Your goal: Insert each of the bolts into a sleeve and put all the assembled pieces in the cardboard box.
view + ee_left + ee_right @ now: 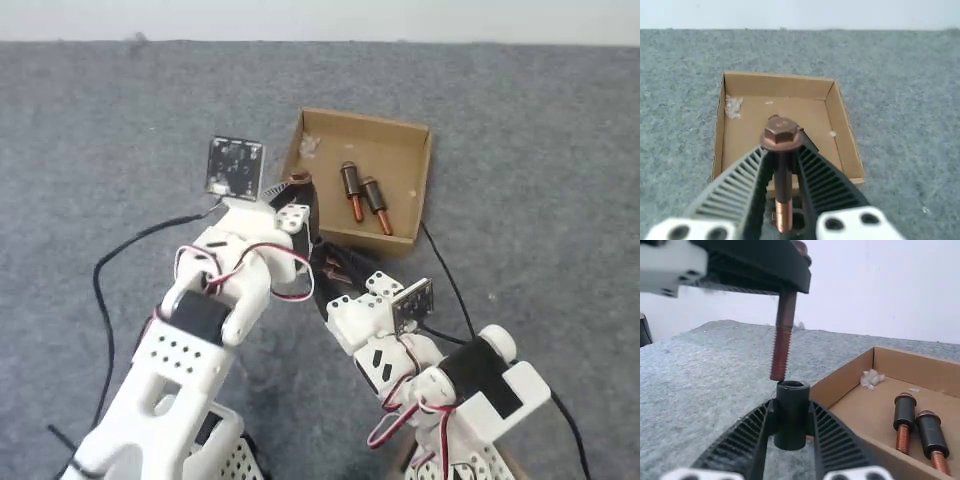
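Just short of the box [365, 118], two claws hold a bolt [783, 335] above a sleeve [791, 425].

Left claw [783, 150] is closed on the bolt under its hex head, shank pointing down. Right claw [791, 410] is closed around the sleeve, upright, bore facing up. Bolt tip hangs just above the bore's rim, seemingly a touch off-centre, not yet inside; both long axes run near vertical, so a straight lowering should seat it. Two finished pieces [362, 198] lie in the box.

The bolt [783, 335] hangs upright just above the sleeve [791, 417], beside the cardboard box [846, 374] holding two assembled pieces [904, 414].
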Action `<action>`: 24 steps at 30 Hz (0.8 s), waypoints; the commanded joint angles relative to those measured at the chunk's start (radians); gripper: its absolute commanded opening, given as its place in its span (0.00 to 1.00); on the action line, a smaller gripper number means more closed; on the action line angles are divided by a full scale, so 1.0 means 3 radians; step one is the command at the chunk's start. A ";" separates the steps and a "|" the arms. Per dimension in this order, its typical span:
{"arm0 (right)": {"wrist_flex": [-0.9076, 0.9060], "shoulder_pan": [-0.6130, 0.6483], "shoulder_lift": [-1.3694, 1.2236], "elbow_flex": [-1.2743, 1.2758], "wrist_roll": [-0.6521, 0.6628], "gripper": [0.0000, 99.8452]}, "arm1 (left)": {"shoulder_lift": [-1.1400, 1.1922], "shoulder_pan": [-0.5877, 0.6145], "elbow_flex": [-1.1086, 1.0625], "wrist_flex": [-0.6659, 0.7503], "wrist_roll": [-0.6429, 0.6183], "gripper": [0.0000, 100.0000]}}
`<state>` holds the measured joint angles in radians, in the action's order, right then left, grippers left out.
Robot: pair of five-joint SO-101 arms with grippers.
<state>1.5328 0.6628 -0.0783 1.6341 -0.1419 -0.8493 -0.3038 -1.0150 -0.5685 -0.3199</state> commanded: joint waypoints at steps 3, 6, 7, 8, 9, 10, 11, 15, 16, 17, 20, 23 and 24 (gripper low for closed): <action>-0.0003 0.0033 0.0013 -0.0092 -0.0005 0.01 | 0.0026 0.0005 0.0228 0.0128 0.0056 0.03; -0.0008 0.0090 0.0013 -0.0087 0.0000 0.01 | 0.0026 -0.0010 0.0212 0.0276 0.0056 0.03; -0.0013 0.0095 0.0013 -0.0082 0.0000 0.01 | 0.0026 -0.0015 0.0212 0.0292 0.0056 0.03; -0.0013 0.0095 0.0013 -0.0077 0.0000 0.01 | 0.0031 -0.0015 0.0212 0.0292 0.0056 0.03; -0.0013 0.0090 0.0013 -0.0077 0.0000 0.01 | 0.0031 -0.0015 0.0212 0.0292 0.0051 0.03; -0.0013 0.0084 0.0013 -0.0077 0.0000 0.01 | 0.0036 -0.0020 0.0212 0.0281 0.0046 0.03; -0.0013 0.0084 0.0013 -0.0077 0.0000 0.01 | 0.0036 -0.0026 0.0212 0.0276 0.0046 0.03; -0.0156 0.0090 -0.0038 -0.0107 0.0015 0.01 | 0.0020 -0.0169 0.0197 0.0199 0.0041 0.03; -0.0182 0.0095 -0.0064 -0.0133 0.0072 0.01 | 0.0020 -0.0225 0.0192 0.0159 0.0046 0.03; -0.0192 0.0095 -0.0090 -0.0143 0.0143 0.01 | 0.0020 -0.0245 0.0192 0.0138 0.0061 0.03; -0.0187 0.0095 -0.0125 -0.0153 0.0210 0.01 | 0.0041 -0.0189 0.0192 0.0138 0.0056 0.03; -0.0176 0.0084 -0.0125 -0.0153 0.0210 0.01 | 0.0026 -0.0133 0.0156 0.0143 0.0056 0.03; -0.0115 0.0079 -0.0141 -0.0153 0.0210 0.01 | 0.0020 -0.0133 0.0136 0.0143 0.0056 0.03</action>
<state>1.4791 0.6843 -0.1197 1.6341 -0.1005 -0.8339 -0.3544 -1.0088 -0.5255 -0.3076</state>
